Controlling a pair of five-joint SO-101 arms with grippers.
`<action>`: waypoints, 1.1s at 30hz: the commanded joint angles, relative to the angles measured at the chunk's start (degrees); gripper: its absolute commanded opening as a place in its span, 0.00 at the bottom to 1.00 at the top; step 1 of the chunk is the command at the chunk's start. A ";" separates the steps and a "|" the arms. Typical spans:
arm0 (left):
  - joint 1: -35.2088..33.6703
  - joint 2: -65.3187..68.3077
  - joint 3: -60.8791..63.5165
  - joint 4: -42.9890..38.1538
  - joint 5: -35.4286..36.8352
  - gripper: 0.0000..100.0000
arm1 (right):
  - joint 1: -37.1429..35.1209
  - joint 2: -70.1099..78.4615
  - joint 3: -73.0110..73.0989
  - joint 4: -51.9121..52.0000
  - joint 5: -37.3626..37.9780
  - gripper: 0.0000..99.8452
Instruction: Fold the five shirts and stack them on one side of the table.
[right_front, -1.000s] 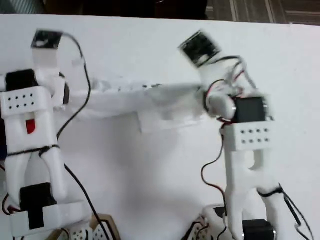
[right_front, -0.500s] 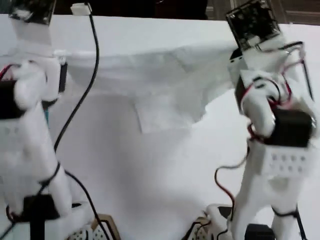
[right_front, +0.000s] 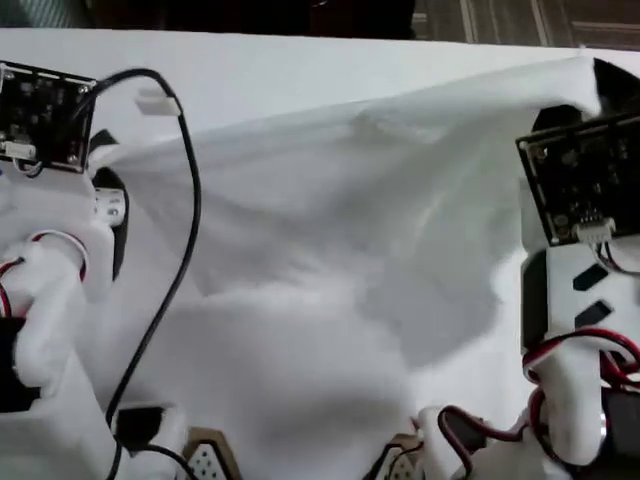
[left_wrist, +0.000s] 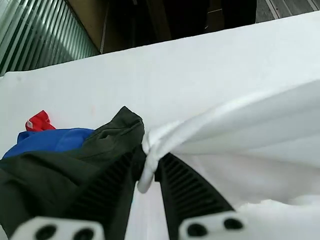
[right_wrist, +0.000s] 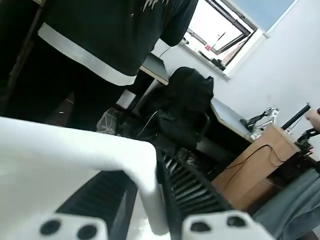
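Observation:
A white shirt (right_front: 350, 200) hangs spread wide between my two arms above the table (right_front: 300, 60). My left gripper (left_wrist: 149, 157) is shut on a bunched corner of the shirt (left_wrist: 240, 125), which stretches away from the black ridged fingers (left_wrist: 187, 192). My right gripper (right_wrist: 154, 167) is shut on another edge of the white shirt (right_wrist: 70, 145), whose cloth drapes over its fingers. From above, the shirt's far edge runs from the left arm (right_front: 45, 120) up to the right arm (right_front: 580, 180), and its lower part sags toward the table.
A dark shirt (left_wrist: 60, 165), a blue shirt (left_wrist: 50, 140) and a bit of red cloth (left_wrist: 37, 121) lie heaped on the table beside my left gripper. A black cable (right_front: 185, 200) loops across the left arm, in front of the shirt.
Both arms have risen toward the camera and moved apart. The white shirt went from a bunched strip to a wide sheet lifted between them.

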 joint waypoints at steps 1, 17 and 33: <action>0.26 -1.76 1.98 -3.34 0.44 0.02 | 1.71 -0.75 -2.11 -0.22 1.14 0.02; -1.05 -6.15 -5.23 4.22 3.60 0.02 | 1.45 -11.38 -1.76 5.05 1.14 0.02; -1.67 -19.34 6.20 4.13 3.60 0.02 | 1.45 -17.80 -2.02 9.45 1.23 0.02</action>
